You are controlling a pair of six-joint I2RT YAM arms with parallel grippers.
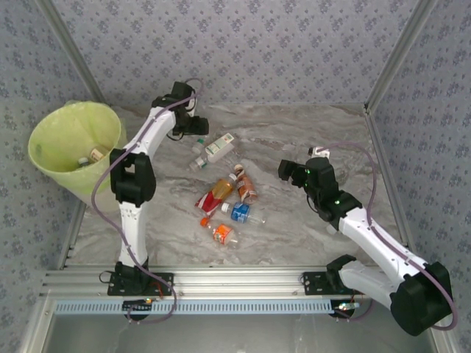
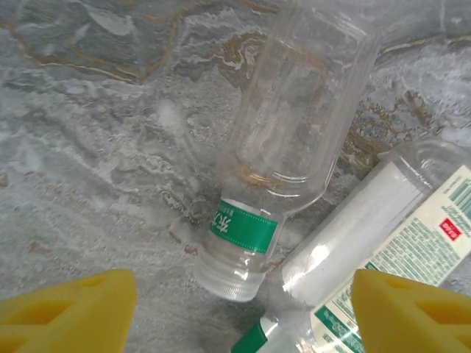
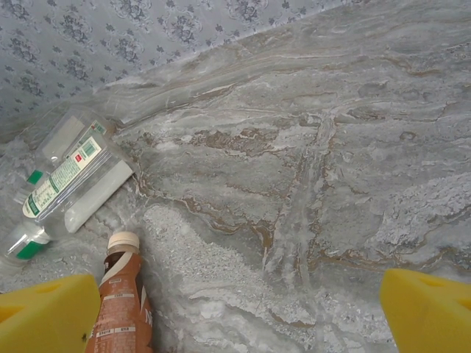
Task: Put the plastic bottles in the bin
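Closest in are the yellow pads [image 2: 73, 309] of the left hand [image 2: 243, 309], standing apart with nothing between them touched yet. They straddle the capped end of a clear, ribbed plastic bottle with a green band round its neck [image 2: 287, 147], which lies on its side on the bench. Just beside it, perhaps touching, lies a squarer clear bottle with a white-and-green printed label [image 2: 383, 235], and one pad sits over that one.

That is the worry, I'd say. If the hand shuts here, it may catch both bottles or nudge the neighbour away. The round one looks thin, empty and slick. A pinch near the tapering neck could squirt it out sideways, or crumple the wall and leave a loose hold for the swing across.

The grey marbled bench [image 1: 309, 132] is smooth, so anything knocked will likely roll. Further out lies a huddle of orange, red and blue labelled bottles [image 1: 221, 202]. The round white bin with its lime-green bag [image 1: 70, 105] stands at the far left. The right hand [image 3: 235, 309] hangs wide apart and empty near a brown-labelled bottle [image 3: 121, 301].
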